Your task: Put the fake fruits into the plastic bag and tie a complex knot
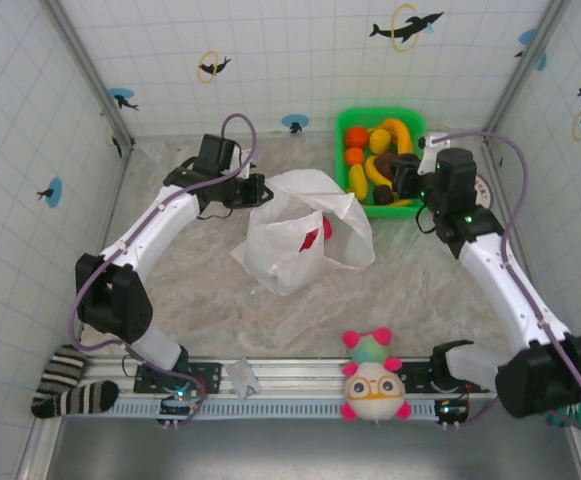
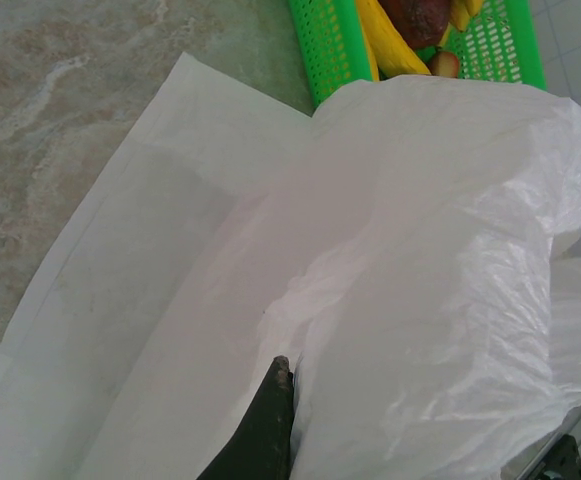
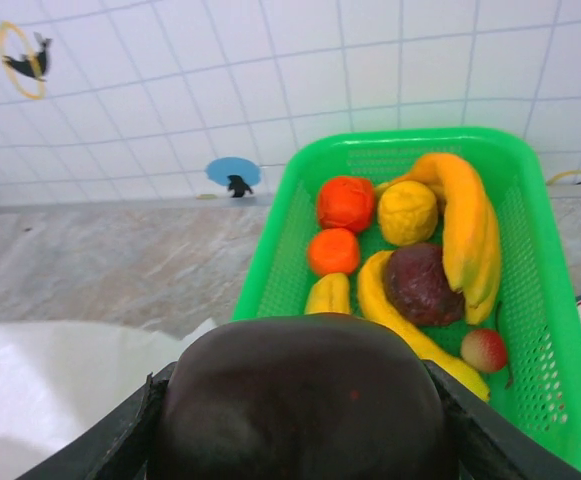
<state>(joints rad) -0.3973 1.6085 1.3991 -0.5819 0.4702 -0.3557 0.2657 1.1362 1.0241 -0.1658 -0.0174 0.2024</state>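
Tool on the right arm clamps a dark purple glossy plastic fruit by the green perforated plastic basket, far right. Left tool, pinched on the thin white plastic bag mid-table, props its mouth. Recommend carrying the fruit left and releasing it low inside the opening.

You are working in a robot test booth, like a small lab. The left arm and the right arm are bolted to a metal rail at the near edge of a stone-look tabletop. White squared walls with dolphin stickers close it in, held by metal posts.
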